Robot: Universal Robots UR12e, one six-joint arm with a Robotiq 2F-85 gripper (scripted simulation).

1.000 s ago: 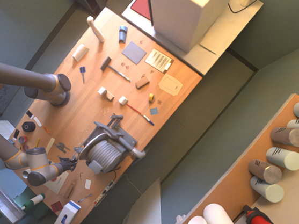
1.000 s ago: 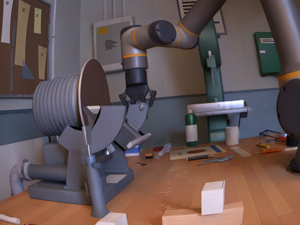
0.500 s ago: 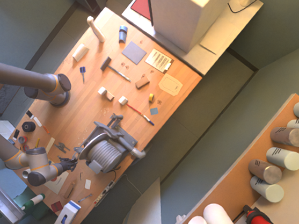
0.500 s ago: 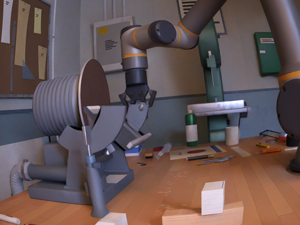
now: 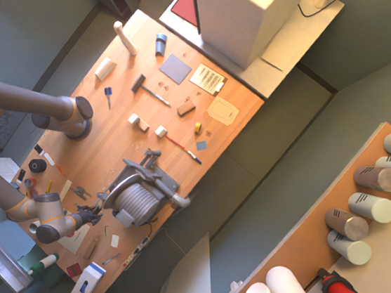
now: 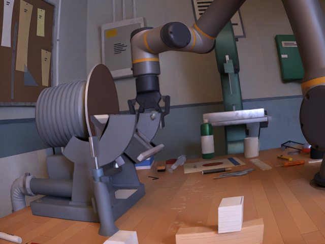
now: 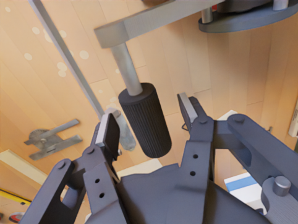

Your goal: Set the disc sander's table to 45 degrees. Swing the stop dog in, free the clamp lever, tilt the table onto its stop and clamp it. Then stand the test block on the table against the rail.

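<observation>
The disc sander (image 5: 139, 189) (image 6: 86, 141) stands near the bench's front edge, and its table (image 6: 143, 147) is tilted steeply down away from the brown disc (image 6: 101, 92). The clamp lever's black ribbed handle (image 7: 145, 119) hangs between my fingers. My gripper (image 7: 145, 123) (image 6: 148, 110) (image 5: 94, 216) is open around that handle and holds nothing. The pale test block (image 6: 230, 214) stands upright on a flat wooden slab (image 6: 220, 232) at the near side of the bench, well away from the sander.
A green drill press (image 6: 231, 86) stands behind the bench, with a green bottle (image 6: 207, 139) and a cup (image 6: 251, 147) beside it. Small tools, a card and a pen lie scattered on the bench to the right of the sander. The arm's base (image 6: 315, 131) is at the right.
</observation>
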